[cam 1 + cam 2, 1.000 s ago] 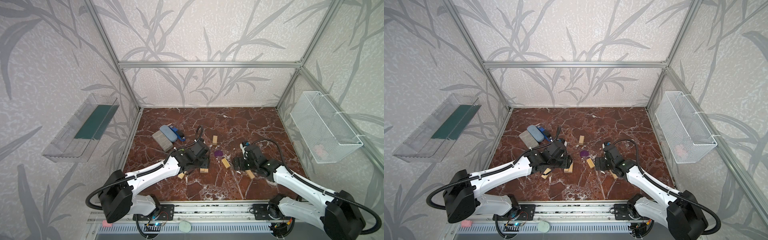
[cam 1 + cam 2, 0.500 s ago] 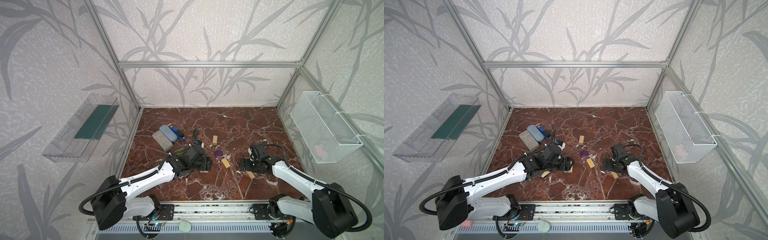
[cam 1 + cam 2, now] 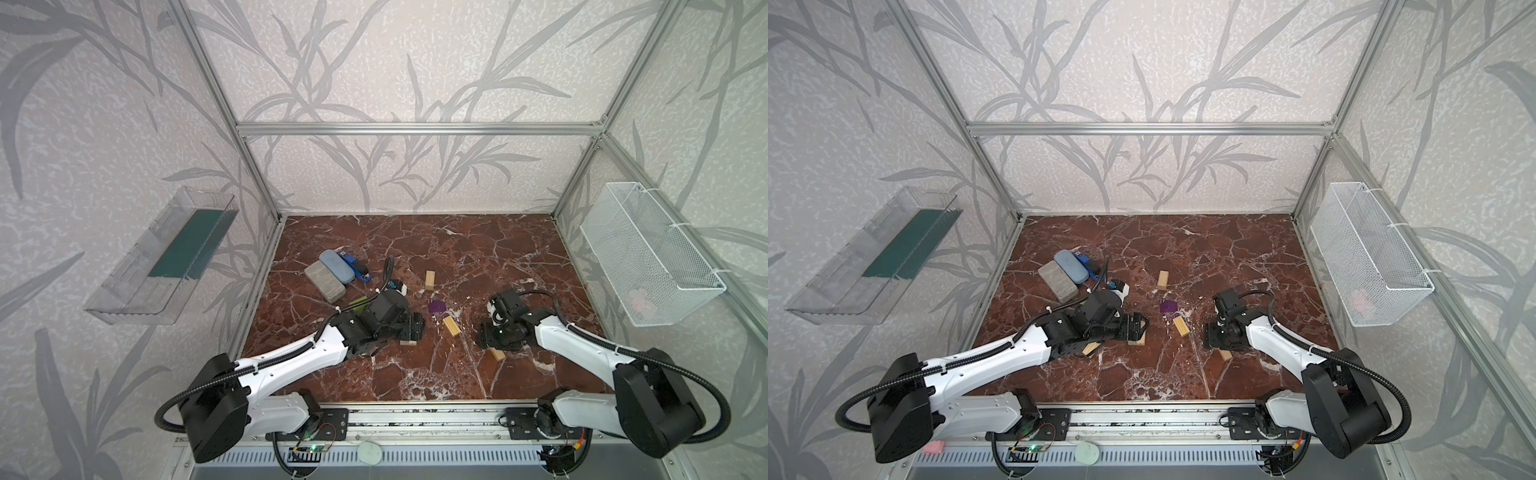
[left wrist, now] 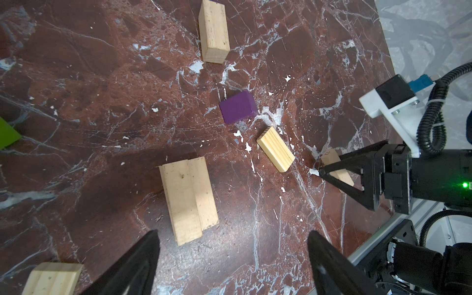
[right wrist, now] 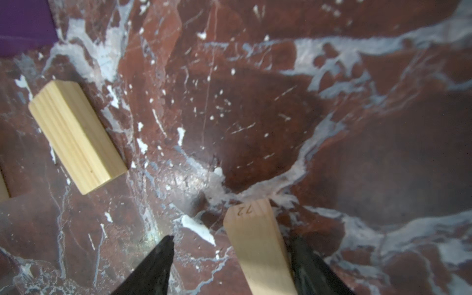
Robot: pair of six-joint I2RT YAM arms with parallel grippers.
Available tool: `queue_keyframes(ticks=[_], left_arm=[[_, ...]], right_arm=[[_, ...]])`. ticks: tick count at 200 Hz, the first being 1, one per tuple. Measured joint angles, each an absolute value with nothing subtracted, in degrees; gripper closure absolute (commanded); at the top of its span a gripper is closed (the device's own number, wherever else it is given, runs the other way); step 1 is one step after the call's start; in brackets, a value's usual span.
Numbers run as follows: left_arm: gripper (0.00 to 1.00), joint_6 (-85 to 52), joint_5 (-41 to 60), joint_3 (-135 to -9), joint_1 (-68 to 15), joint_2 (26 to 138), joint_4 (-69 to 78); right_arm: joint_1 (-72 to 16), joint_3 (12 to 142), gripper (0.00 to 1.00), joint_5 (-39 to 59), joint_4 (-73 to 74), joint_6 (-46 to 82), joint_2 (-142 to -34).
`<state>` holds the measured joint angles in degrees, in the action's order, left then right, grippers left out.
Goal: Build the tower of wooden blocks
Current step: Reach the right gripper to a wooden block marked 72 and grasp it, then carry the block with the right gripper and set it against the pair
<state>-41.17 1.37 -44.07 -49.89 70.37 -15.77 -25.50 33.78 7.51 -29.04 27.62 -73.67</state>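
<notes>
Two pale wood blocks [image 4: 189, 199] lie side by side on the marble floor, just ahead of my open left gripper [image 4: 232, 233], which holds nothing. In both top views this pair [image 3: 408, 343] sits by the left gripper [image 3: 415, 328]. My right gripper [image 5: 231, 240] straddles a pale block marked "72" [image 5: 258, 242]; one finger touches it and the other stands apart. Loose on the floor are a pale block [image 3: 451, 326], a purple block [image 3: 436, 306], a far pale block [image 3: 429, 280], a lime-green block [image 3: 358, 300] and one under the left arm [image 3: 1090, 348]. No tower stands in view.
A grey case [image 3: 325, 284], a blue-grey case [image 3: 336, 266] and a blue-and-black stapler-like item [image 3: 357, 270] lie at the back left. A white wire basket [image 3: 648, 253] hangs on the right wall and a clear shelf [image 3: 166, 257] on the left wall.
My left gripper has opened. My right gripper has come down over the "72" block and its jaws have narrowed around it.
</notes>
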Motion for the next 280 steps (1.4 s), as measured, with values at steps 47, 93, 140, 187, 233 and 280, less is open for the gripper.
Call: queue_keyframes(ticks=[47, 93, 140, 187, 233, 280], left_arm=[[0.11, -41.19, 1.30, -44.07, -49.89, 70.37, -15.77], [0.11, -41.19, 1.21, -44.07, -49.89, 70.37, -15.77], [0.11, -41.19, 1.15, -44.07, -49.89, 70.37, -15.77], [0.11, -41.21, 1.10, -44.07, -49.89, 70.37, -15.77], [0.11, -41.21, 0.99, -44.05, -49.89, 70.37, -15.77], [0.11, -41.19, 0.08, -43.29, -49.89, 69.28, -15.90]], right_arm=[[-28.77, 34.04, 0.48, 4.56, -32.40, 28.73, -73.67], [-28.80, 34.98, 0.57, 1.85, -35.38, 28.21, -73.67], [-29.15, 35.24, 0.60, 1.52, -35.90, 27.18, -73.87], [-30.22, 35.97, 0.65, 1.50, -35.86, 26.39, -75.75], [-31.24, 36.84, 0.73, 0.62, -36.36, 26.35, -76.60], [-33.12, 39.09, 0.75, 0.16, -38.24, 27.29, -75.44]])
